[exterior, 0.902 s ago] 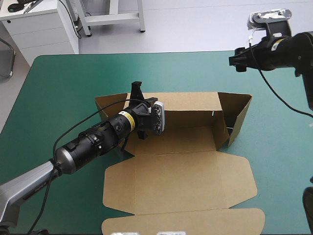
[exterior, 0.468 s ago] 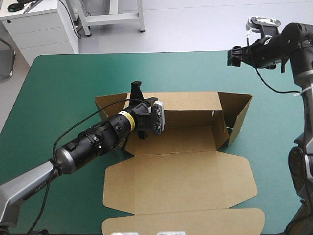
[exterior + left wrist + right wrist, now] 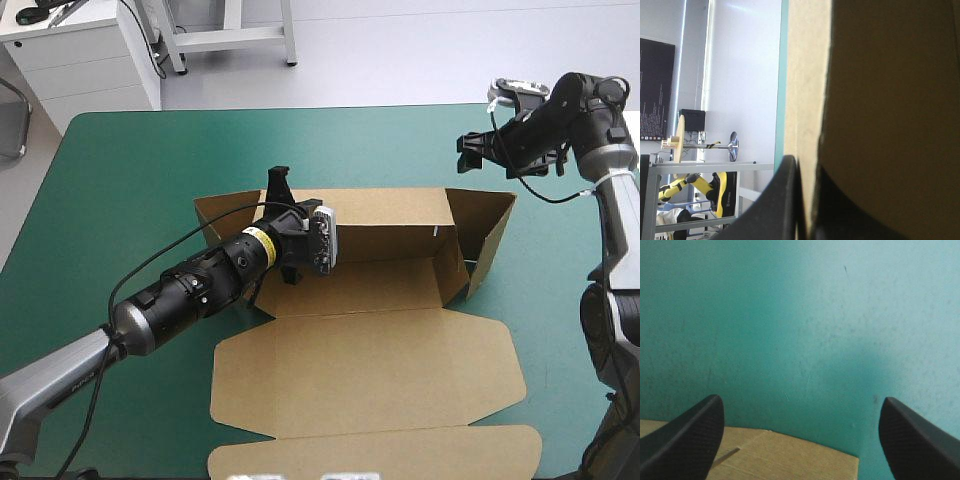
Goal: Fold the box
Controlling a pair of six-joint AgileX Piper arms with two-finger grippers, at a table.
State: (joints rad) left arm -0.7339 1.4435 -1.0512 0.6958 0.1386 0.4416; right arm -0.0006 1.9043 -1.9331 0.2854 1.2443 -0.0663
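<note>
The brown box (image 3: 380,290) lies mid-table with its back wall and right wall raised and its lid flat toward the near edge. My left gripper (image 3: 279,182) is at the left part of the back wall, shut on the top edge of the board. In the left wrist view the black fingers (image 3: 790,200) pinch the box wall (image 3: 890,100) between them. My right gripper (image 3: 470,150) hovers above the table just beyond the box's far right corner. In the right wrist view this gripper (image 3: 800,400) is open, with the box's edge (image 3: 785,460) under it and nothing between its fingers.
The teal-green cover (image 3: 120,190) shows bare to the left of the box and between its back wall and the table's far edge. The lid's front flap (image 3: 380,450) reaches close to the near edge.
My right arm has swung left and down, bringing its gripper closer to the box's far right corner. The left arm and the box have not moved.
</note>
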